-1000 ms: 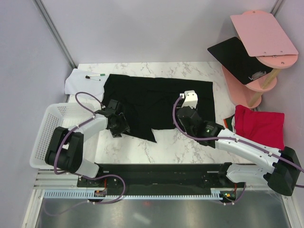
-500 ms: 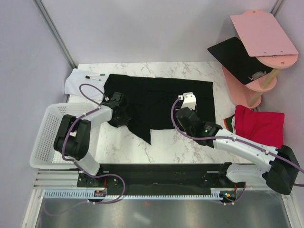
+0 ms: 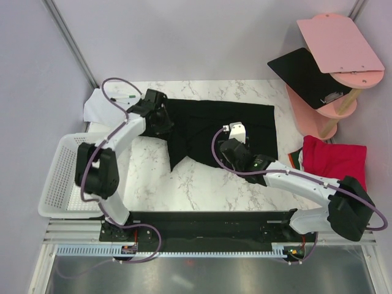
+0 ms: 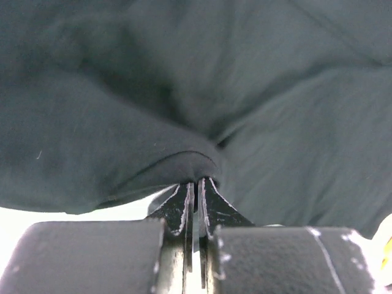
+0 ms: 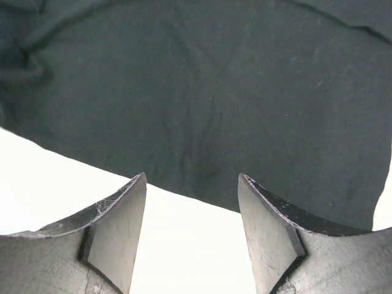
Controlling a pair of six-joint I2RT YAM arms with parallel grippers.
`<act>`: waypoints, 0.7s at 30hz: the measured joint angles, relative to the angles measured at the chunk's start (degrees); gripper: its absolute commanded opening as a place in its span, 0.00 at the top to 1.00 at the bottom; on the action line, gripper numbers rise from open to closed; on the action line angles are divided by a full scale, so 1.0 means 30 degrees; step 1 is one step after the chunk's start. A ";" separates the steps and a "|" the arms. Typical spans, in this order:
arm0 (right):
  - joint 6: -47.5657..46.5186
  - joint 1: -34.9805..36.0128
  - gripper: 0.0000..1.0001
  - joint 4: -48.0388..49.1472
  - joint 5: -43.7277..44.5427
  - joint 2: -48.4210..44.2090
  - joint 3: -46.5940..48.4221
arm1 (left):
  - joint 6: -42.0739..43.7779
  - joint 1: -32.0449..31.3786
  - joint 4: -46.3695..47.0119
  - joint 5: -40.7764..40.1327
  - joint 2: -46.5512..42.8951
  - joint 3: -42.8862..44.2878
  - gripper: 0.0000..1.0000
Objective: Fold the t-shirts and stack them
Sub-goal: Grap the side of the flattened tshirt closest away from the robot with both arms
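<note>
The black t-shirt (image 3: 226, 119) lies spread on the marble table, its left part lifted and bunched inward. My left gripper (image 3: 160, 120) is shut on a fold of that cloth, which rises pinched from the closed fingertips in the left wrist view (image 4: 197, 181). My right gripper (image 3: 222, 153) hovers open over the shirt's near hem. In the right wrist view its jaws (image 5: 191, 179) stand wide apart with only bare table between them, and the hem (image 5: 202, 122) lies just ahead. Folded t-shirts sit at the right edge: a red one (image 3: 334, 162) over orange and green ones (image 3: 296, 158).
A white basket (image 3: 61, 177) stands at the left edge. White paper with a marker (image 3: 107, 101) lies at the back left. A pink two-tier stand (image 3: 340, 67) holding a flat black board (image 3: 303, 73) stands at the back right.
The left gripper closed on the shirt's left part and carried it back and to the right, folding it inward. The right gripper came down a little over the hem.
</note>
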 measured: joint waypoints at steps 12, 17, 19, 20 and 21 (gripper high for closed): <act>0.0022 -0.0138 0.26 0.0532 -0.1872 0.1923 0.0000 | 0.1501 0.0226 -0.2069 0.2550 1.0054 0.9843 0.26; 0.0160 -0.0138 0.25 0.1275 -0.2761 0.2397 0.0007 | 0.1734 0.0291 -0.1858 0.2361 0.7723 0.7868 0.26; 0.0219 -0.0138 0.25 0.1639 -0.3279 0.2776 0.0007 | 0.1734 0.0291 -0.1705 0.2382 0.5625 0.5923 0.28; 0.0270 -0.0138 0.25 0.1858 -0.3519 0.2980 0.0007 | 0.1727 0.0291 -0.1319 0.2412 0.4437 0.4787 0.29; 0.0321 -0.0146 0.25 0.2113 -0.3789 0.3213 0.0015 | 0.1712 0.0291 -0.1100 0.2470 0.3366 0.3781 0.32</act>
